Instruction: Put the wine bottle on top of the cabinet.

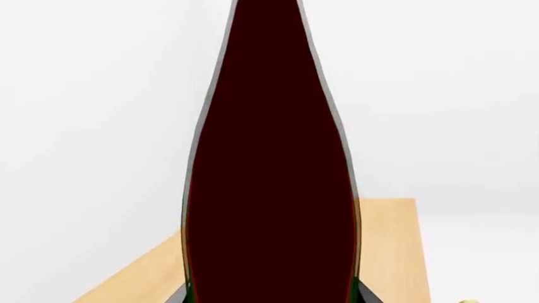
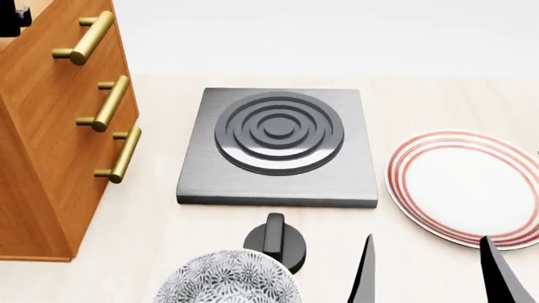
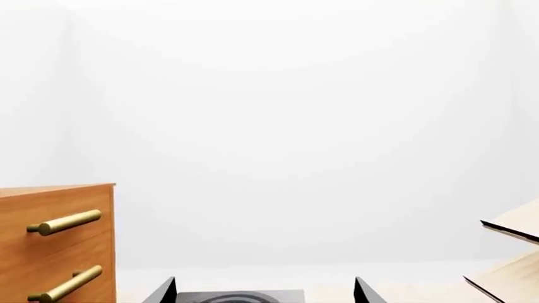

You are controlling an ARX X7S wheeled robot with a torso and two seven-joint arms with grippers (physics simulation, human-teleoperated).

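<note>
On my left wrist feed the wine bottle (image 1: 269,189) fills the middle of the frame, dark and upright, its shoulders narrowing toward a neck that runs out of view. The two dark tips of the left gripper (image 1: 271,297) show at either side of its base, so I read the left hand as clamped on the bottle. Behind the glass lies a flat wooden surface, which I take to be the top of the cabinet (image 1: 392,246), though from this angle I cannot be sure whether the bottle stands on it or hangs just above it.

The head camera does not show the bottle at all. It shows the cabinet (image 2: 47,151) at the left with its brass handles (image 2: 110,104), the hob (image 2: 278,148) in the middle of the counter (image 2: 438,95), the striped plate (image 2: 463,186) to the right, and a patterned bowl (image 2: 227,281) and a black knob (image 2: 274,240) near me. The right gripper (image 2: 425,278) hovers low over the counter with its fingers apart and nothing between them; its wrist feed confirms that, looking past the open tips toward the cabinet and a pale slanted rack (image 3: 514,252).

I judge this to be the placing step, close to the end. Next I need to confirm the base is seated flat and well in from the edge, then part the left fingers slowly and draw back without brushing the glass.
</note>
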